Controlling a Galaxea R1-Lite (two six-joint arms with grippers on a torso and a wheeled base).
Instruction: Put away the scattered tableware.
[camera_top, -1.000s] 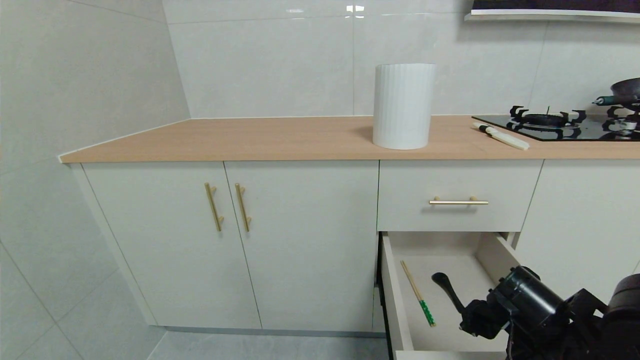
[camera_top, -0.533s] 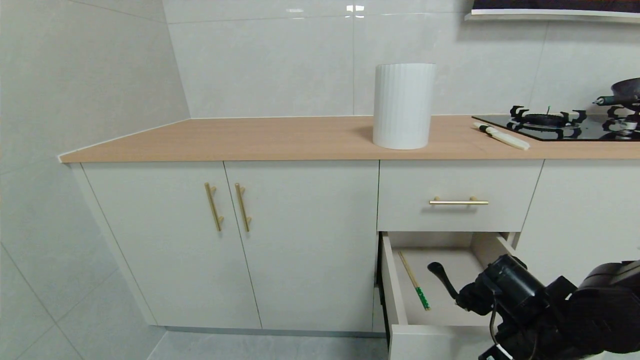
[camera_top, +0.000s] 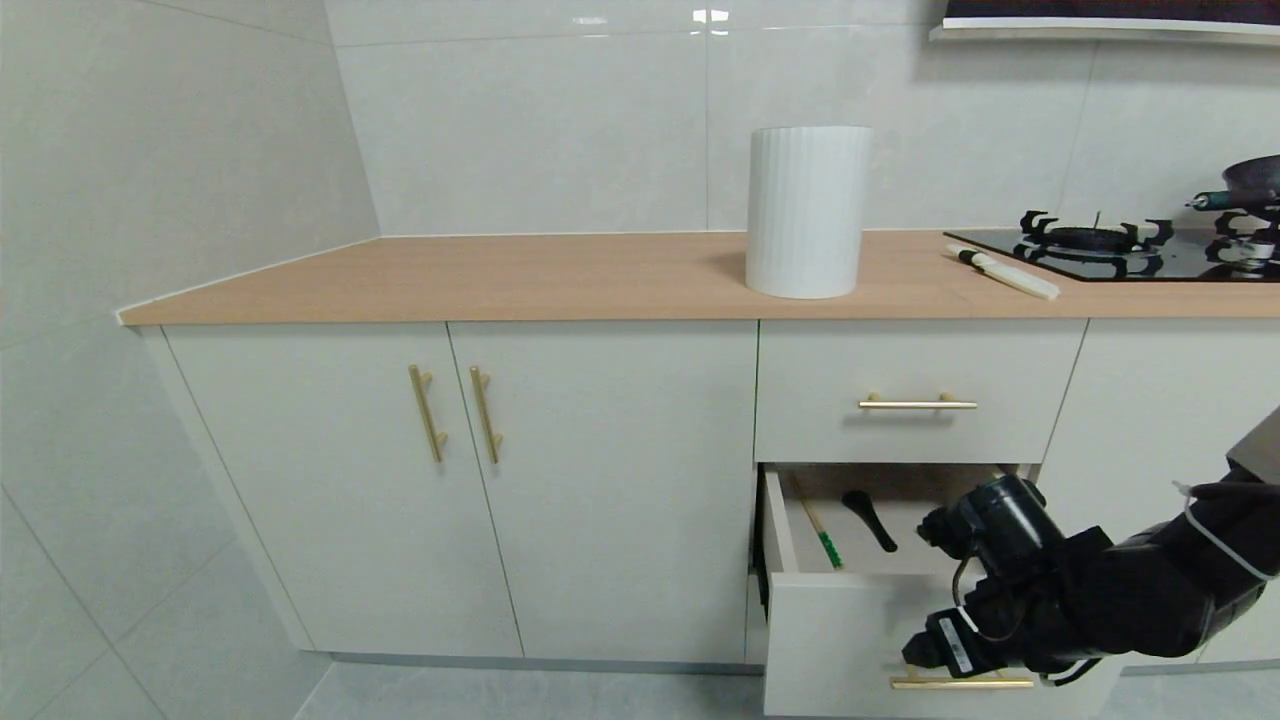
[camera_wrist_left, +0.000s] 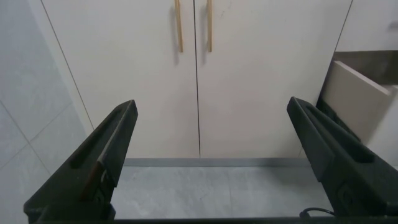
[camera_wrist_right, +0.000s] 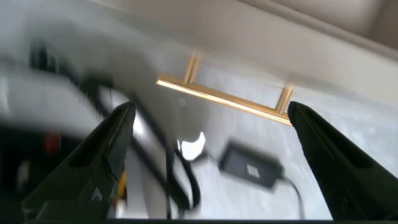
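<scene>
My right gripper (camera_wrist_right: 209, 112) is spread wide, with nothing between the fingers. It sits low at the front of the drawer (camera_top: 850, 625), and the gold handle (camera_wrist_right: 224, 96) lies just past my fingertips. I cannot tell whether I touch the front panel. In the head view my right wrist covers the drawer's near right corner, just above the handle (camera_top: 960, 683).

The drawer stands partly open. Inside, the chopsticks (camera_top: 822, 535) lie along the left wall, green ends toward me. The black spoon (camera_top: 870, 518) lies just right of them, apart from them.

My left gripper (camera_wrist_left: 210, 106) is also spread and empty. It hangs low and faces the two doors (camera_wrist_left: 199, 81) left of the drawer.

On the counter (camera_top: 560, 275), a white canister (camera_top: 807, 210) stands upright above the drawers. A pale utensil (camera_top: 1003, 273) lies to its right, beside the stove (camera_top: 1100, 250).
</scene>
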